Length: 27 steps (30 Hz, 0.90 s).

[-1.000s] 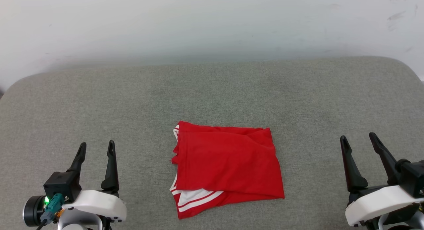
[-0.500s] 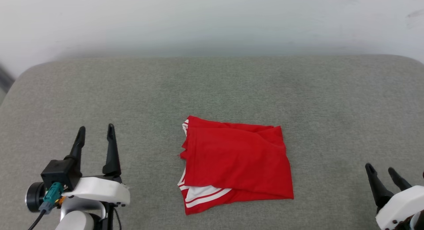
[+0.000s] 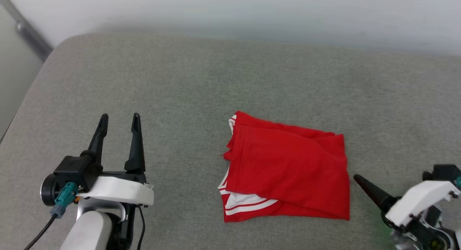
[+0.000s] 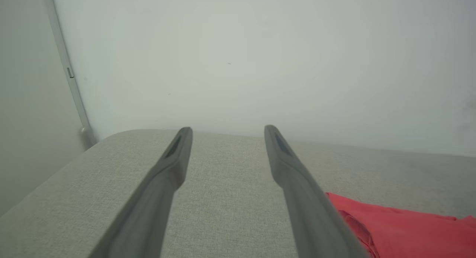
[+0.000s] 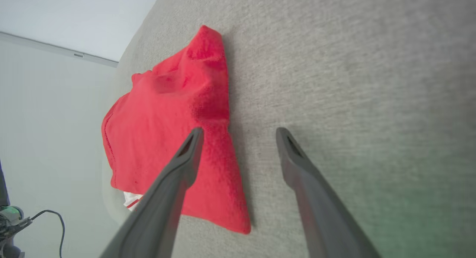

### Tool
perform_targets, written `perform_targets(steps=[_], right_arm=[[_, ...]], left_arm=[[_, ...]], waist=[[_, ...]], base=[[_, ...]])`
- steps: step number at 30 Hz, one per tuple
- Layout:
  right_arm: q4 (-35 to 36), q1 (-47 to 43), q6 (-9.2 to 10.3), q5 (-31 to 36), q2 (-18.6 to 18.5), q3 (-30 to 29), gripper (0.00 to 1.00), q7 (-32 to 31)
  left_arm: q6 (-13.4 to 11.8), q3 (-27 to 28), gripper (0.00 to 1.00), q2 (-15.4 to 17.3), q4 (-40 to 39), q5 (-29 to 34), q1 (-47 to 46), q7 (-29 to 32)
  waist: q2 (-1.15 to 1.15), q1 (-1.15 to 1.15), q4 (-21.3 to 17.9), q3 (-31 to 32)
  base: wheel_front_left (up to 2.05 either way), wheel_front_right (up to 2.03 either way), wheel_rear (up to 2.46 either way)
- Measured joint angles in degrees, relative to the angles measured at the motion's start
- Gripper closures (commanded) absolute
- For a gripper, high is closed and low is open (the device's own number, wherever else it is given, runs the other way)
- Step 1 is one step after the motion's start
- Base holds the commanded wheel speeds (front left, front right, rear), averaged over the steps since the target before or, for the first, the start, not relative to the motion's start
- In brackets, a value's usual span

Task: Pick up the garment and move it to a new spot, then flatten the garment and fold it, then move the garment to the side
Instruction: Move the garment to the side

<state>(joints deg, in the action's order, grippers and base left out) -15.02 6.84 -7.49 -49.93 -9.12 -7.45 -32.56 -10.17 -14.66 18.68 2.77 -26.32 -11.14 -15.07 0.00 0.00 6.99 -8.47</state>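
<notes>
The garment [image 3: 288, 170] lies folded into a rough red rectangle on the grey cushion [image 3: 201, 80], plain red side up, with white striped trim showing at its near left corner. My left gripper [image 3: 119, 117] stands open to the garment's left, well apart from it, fingers pointing away from me. In the left wrist view the left gripper [image 4: 227, 128] has nothing between its fingers and the garment [image 4: 409, 232] is at the lower right. My right gripper [image 3: 360, 180] lies rolled on its side, pointing at the middle of the garment's right edge. In the right wrist view the right gripper [image 5: 240, 131] is open over the garment [image 5: 167, 113] edge.
The cushion's rounded left edge [image 3: 32, 88] drops off at the far left, with a pale wall [image 3: 252, 8] behind and a grey rail [image 3: 28, 30] at the top left. Bare grey fabric surrounds the garment on all sides.
The head camera has turned, shifting the whole picture right. My right gripper has dropped low, rolled onto its side and now points left at the middle of the garment's right edge. The garment lies as before.
</notes>
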Motion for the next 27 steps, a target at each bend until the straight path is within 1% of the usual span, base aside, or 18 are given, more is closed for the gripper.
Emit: perform_targets(steps=[4,8,10,11,12,15,19,22,27], right_arm=[[-4.7,4.5,0.0,-4.9,0.7,2.5,0.0,1.1],[-8.6,7.3,-0.03,-8.1,0.0,5.2,0.0,1.3],[-9.8,8.7,-0.04,-9.2,-0.5,6.7,0.61,1.3],[-10.2,9.2,-0.04,-9.7,-0.7,7.3,0.85,1.6],[-10.5,9.7,-0.04,-10.3,-0.9,8.0,1.0,1.8],[-11.3,10.3,-0.02,-11.9,-1.5,9.8,1.0,2.1],[-11.3,10.5,-0.01,-12.2,-3.1,12.9,1.0,3.5],[-10.7,11.1,-0.01,-9.6,-5.3,16.1,1.0,5.2],[-11.0,11.7,0.0,-1.8,-8.9,21.5,1.0,7.9]], left_arm=[[1.1,0.5,0.0,-0.8,0.7,0.9,-0.9,0.0],[2.1,1.3,0.0,-1.5,1.2,1.7,-1.4,0.0],[2.5,1.8,0.0,-1.8,1.4,2.0,-1.5,0.0],[2.6,1.9,0.0,-2.0,1.5,2.2,-1.5,0.0],[2.7,2.1,0.0,-2.2,1.7,2.4,-1.5,0.0],[3.1,2.5,0.0,-2.7,2.1,2.9,-1.5,0.0],[3.6,3.2,0.0,-3.4,2.5,3.2,-1.4,0.0],[3.5,4.0,0.0,-3.4,2.6,3.5,-0.8,0.0],[3.6,4.4,0.0,-3.3,2.2,4.1,0.6,0.0]], waist=[[0.0,0.0,1.9,-1.8],[0.0,0.0,3.7,-3.0],[0.0,0.0,4.2,-3.4],[0.0,0.0,4.4,-3.5],[0.0,0.0,4.5,-3.5],[0.0,0.0,4.6,-3.1],[0.0,0.0,4.2,-2.2],[0.0,0.0,3.4,-1.2],[0.0,0.0,1.0,0.5]], base=[[0.0,0.0,0.0],[0.0,0.0,0.0],[0.0,0.0,0.0],[0.0,0.0,0.0],[0.0,0.0,0.0],[0.0,0.0,0.0],[0.0,0.0,0.0],[0.0,0.0,0.0],[0.0,0.0,0.0]])
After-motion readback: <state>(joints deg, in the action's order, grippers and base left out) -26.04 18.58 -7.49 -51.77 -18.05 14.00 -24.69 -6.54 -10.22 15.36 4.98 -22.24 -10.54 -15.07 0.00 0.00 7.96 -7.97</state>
